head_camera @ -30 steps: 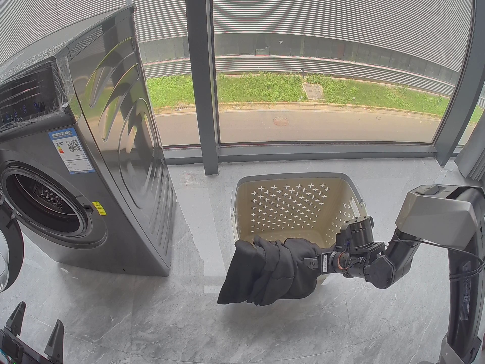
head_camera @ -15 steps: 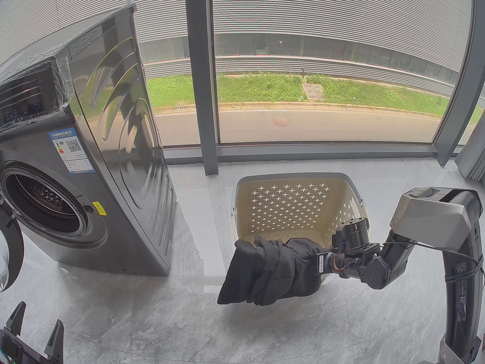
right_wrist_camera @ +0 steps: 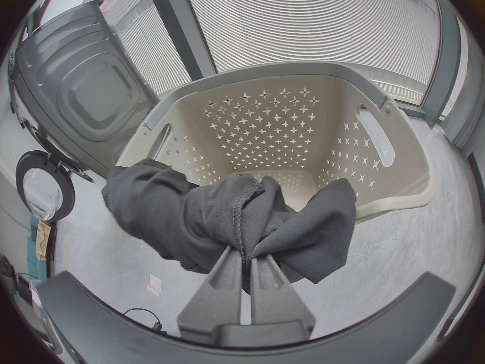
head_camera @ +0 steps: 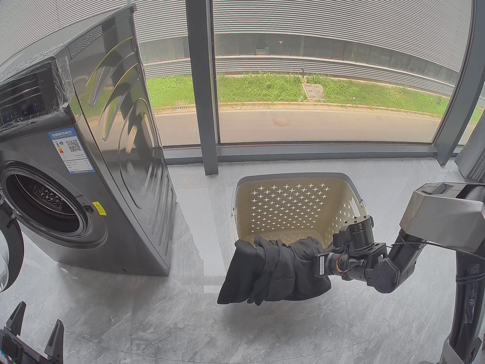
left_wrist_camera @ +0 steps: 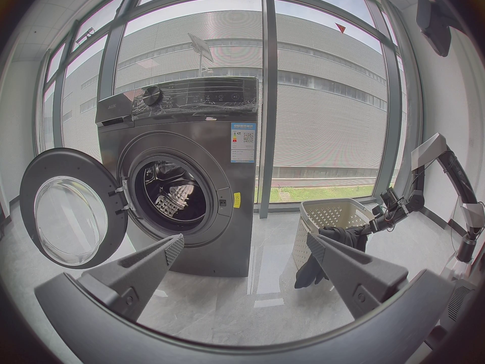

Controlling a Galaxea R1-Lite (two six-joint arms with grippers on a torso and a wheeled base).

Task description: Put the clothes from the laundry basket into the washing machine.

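Fingers of the left gripper [head_camera: 38, 327] stand spread wide, low at the robot's left. Farther out, the right gripper [right_wrist_camera: 246, 259] pinches a dark garment [head_camera: 273, 271], which hangs bunched across the near rim of the laundry basket [head_camera: 295, 176]. Left of the basket stands the washing machine [head_camera: 121, 142], its round door [left_wrist_camera: 70, 208] swung open; a window post [head_camera: 201, 77] rises behind, between them
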